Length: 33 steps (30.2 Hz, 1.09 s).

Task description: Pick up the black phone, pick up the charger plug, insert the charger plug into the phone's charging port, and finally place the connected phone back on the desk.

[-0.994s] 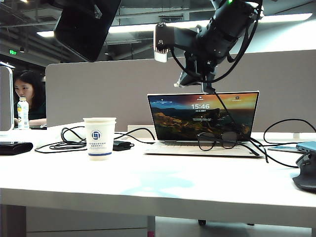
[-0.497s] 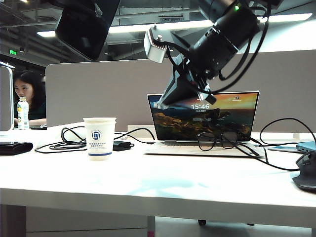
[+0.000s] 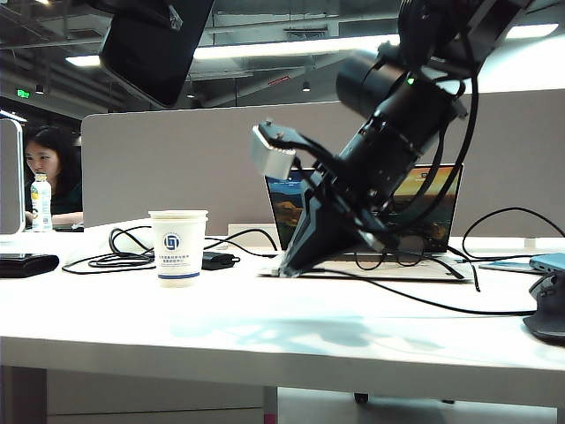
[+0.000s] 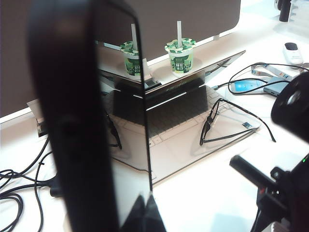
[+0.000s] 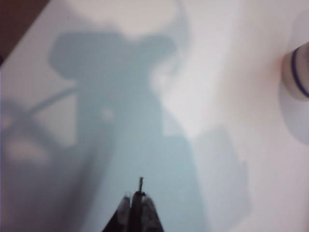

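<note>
Your left gripper [image 4: 145, 212] is raised high at the upper left of the exterior view, its jaws clamped on the black phone [image 4: 91, 121], which it holds up well above the surface [image 3: 291, 331]; the phone's glossy screen mirrors the laptop [image 4: 188, 121] and the glasses [image 4: 227, 123] lying on it. Your right gripper [image 5: 136, 203] is angled steeply down in front of the laptop, its tip near the white surface, with its jaws together on the charger plug [image 5: 140, 183], whose small metal tip pokes out past the fingertips. The plug's thin black cable [image 3: 424, 300] trails across the surface to the right. A paper cup [image 3: 178, 246] stands to the left, well apart from both grippers.
</note>
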Each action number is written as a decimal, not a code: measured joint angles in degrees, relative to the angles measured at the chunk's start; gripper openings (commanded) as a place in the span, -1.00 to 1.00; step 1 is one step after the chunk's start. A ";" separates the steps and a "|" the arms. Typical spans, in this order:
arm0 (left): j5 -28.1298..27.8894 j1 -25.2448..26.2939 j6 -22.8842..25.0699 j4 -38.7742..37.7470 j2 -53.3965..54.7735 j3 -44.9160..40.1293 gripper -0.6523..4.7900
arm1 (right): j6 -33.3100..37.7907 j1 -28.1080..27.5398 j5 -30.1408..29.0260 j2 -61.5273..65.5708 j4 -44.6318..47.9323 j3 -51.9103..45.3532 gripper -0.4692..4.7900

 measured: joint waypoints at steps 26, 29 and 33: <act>0.00 0.02 0.00 0.00 -0.04 0.00 -0.78 | 24.94 0.63 0.11 -3.98 -0.57 0.98 -0.39; 0.00 0.02 0.00 -0.02 -0.22 0.00 -0.78 | 47.69 0.63 1.64 -3.98 -0.48 2.51 -0.39; 0.00 0.02 0.00 0.22 -0.66 0.00 -0.78 | 78.49 0.61 3.08 -4.07 0.52 2.75 -0.39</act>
